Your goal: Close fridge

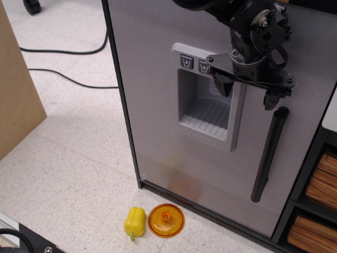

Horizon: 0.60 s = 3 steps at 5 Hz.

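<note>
The fridge's large light-grey door (152,79) fills the middle of the view and stands flush with the dark cabinet edge. It bears a recessed dispenser panel (206,108) and a black vertical bar handle (269,154) at the right. My black gripper (246,92) hangs in front of the door's upper right, between the dispenser panel and the top of the handle. Its two fingers are spread apart and hold nothing; one fingertip (221,86) overlaps the dispenser panel, the other (271,99) sits just above the handle. The fridge's inside is hidden.
A yellow toy pepper (135,222) and an orange round lid (166,220) lie on the floor in front of the door's base. Open shelving with wicker baskets (311,211) stands at the right. Black cables (63,51) cross the floor at the upper left; a wooden panel (15,95) stands at the left.
</note>
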Motion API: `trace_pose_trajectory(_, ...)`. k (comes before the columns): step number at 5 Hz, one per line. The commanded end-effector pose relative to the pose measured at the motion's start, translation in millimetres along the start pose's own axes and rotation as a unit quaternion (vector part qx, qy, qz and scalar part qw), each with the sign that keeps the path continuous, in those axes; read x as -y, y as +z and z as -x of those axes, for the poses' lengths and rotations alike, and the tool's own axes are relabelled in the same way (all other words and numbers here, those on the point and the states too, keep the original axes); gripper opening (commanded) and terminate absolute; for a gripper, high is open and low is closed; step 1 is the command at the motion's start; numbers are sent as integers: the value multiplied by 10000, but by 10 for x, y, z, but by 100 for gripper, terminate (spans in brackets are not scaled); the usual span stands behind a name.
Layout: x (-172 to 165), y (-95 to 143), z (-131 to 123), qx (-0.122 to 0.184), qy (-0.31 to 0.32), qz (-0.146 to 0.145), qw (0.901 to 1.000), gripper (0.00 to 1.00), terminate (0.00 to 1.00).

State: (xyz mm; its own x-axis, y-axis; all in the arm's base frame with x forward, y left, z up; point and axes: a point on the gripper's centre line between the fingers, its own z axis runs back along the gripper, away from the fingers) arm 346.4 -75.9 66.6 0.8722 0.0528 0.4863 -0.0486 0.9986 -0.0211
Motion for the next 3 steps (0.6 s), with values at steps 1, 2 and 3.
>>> trace_pose_trajectory(1, -270, 674, 39, -96, 66, -76, 9999, 100, 0)
trace_pose_trajectory(2, -270, 674, 39, -96, 66, -76, 9999, 100, 0)
trace_pose_trajectory(3, -270, 674, 39, -96, 66, -76, 9999, 100, 100)
